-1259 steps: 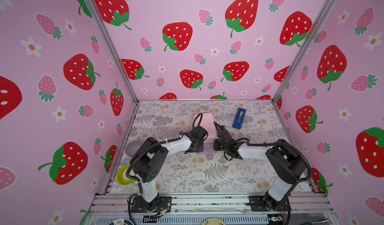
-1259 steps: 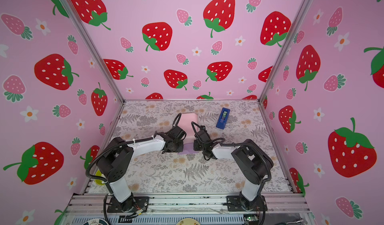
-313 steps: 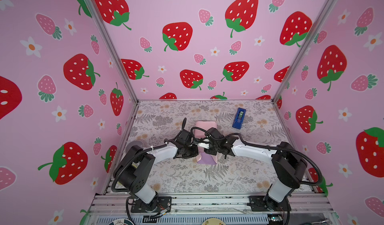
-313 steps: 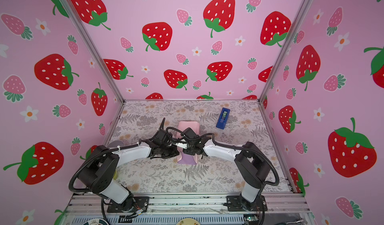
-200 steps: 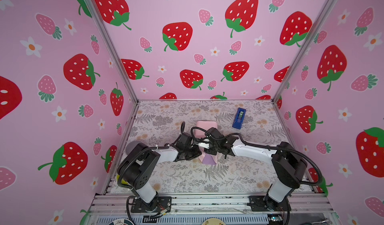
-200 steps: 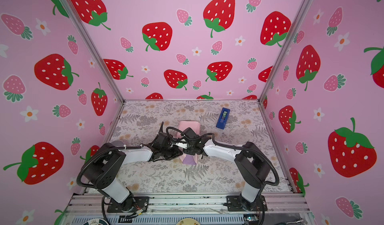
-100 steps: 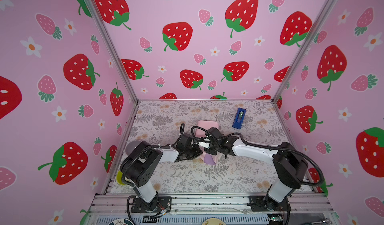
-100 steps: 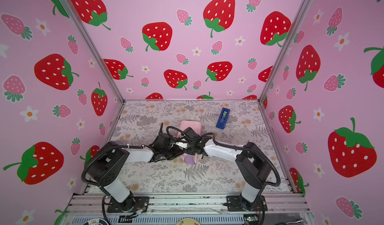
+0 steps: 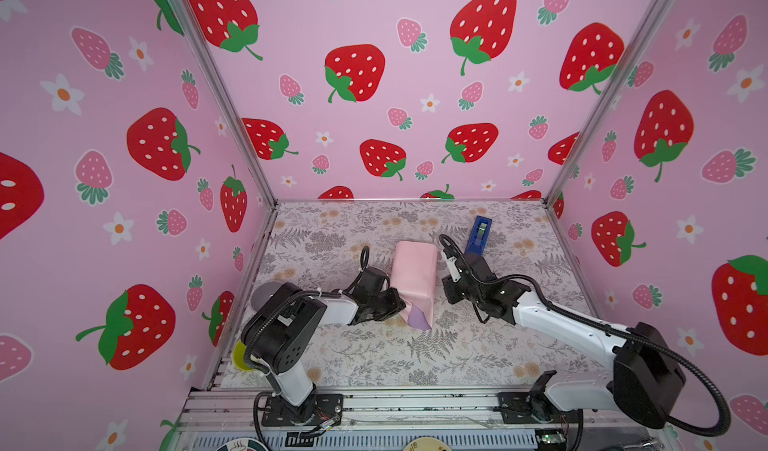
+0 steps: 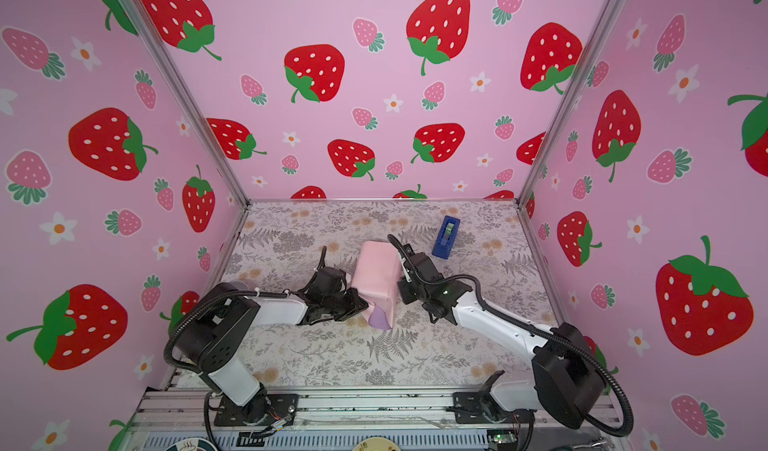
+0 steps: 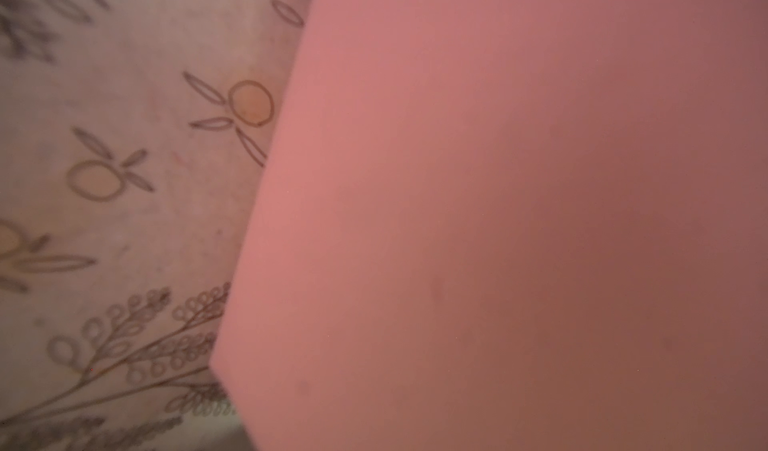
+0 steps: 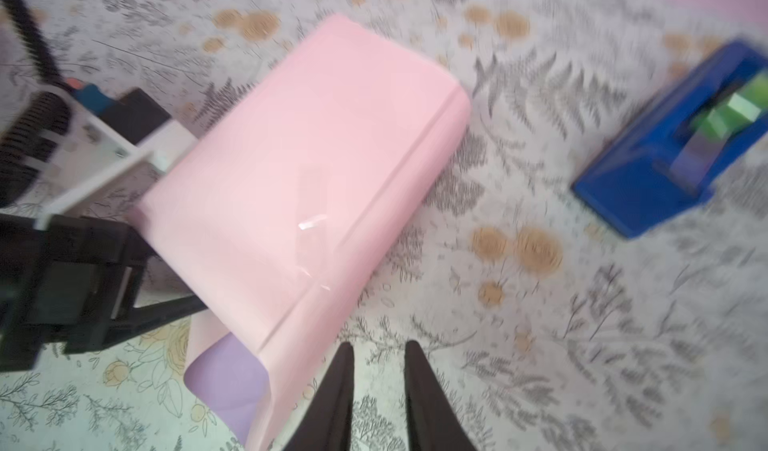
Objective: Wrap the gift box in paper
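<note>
- Paper [image 9: 415, 272] sits mid-table as a pink-side-out tube, long axis running 12 to 6 in both top views; gift box is hidden inside, can't see it
- Tube's 6 o'clock end isn't closed: a lilac flap [image 9: 417, 320] sticks out onto the table [image 9: 457, 353]
- Step in hand, I'd judge: body wrap done, near-end folds to do. Far end I can't read
- My left claw [image 9: 397, 303] is at the parcel's 7 o'clock corner, right against the paper. It's closed down tight, but can't tell if a paper edge is pinched in it, as my left wrist cam shows pink paper and table but not the jaws
- My right claw [image 12: 378, 345] is just beside the parcel's long side at approx 4 o'clock, not touching. Jaws are narrow w/ bare table showing betw. them, so it's holding nothing
- Next, I reckon: press the lilac flap in against the box end, crease it and pin it w/ one claw
- Tape dispenser [image 9: 478, 235] is at 1 o'clock from the parcel, near but apart, and is prob. the right claw's fetch
</note>
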Robot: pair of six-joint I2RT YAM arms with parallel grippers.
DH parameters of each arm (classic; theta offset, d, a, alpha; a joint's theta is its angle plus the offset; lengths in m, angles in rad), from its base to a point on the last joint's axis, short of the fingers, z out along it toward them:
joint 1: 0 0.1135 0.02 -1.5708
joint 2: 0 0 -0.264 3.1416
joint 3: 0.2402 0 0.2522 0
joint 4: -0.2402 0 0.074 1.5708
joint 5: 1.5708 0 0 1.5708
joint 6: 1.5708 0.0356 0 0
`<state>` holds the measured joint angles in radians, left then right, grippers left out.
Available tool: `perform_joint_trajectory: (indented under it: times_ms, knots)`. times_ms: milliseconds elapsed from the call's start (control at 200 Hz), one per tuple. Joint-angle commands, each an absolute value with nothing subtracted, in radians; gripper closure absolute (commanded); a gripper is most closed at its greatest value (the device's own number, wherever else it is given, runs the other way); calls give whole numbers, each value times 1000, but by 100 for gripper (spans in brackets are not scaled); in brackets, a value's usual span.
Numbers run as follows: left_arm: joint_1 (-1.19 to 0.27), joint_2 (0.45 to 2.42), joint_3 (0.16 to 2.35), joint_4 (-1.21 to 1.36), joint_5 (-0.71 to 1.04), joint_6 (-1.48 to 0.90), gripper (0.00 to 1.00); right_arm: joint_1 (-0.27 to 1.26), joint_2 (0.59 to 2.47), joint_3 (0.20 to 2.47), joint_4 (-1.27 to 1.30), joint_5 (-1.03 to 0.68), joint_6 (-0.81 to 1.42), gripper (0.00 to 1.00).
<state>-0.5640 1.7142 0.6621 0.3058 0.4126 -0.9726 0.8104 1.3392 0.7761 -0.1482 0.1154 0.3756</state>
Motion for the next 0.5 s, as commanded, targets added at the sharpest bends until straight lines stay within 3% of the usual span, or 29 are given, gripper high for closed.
perform_joint_trajectory:
  times_ms: [0, 195, 495]
  knots:
    - [-569, 1744, 670, 287, 420, -974, 90, 816, 1360, 702, -58, -28, 591, 80]
    - [-570, 1756, 672, 294, 420, -975, 90, 824, 1465, 675, 48, -145, 603, 91]
    - [-571, 1772, 676, 299, 431, -976, 91, 870, 1585, 724, 111, -150, 639, 94]
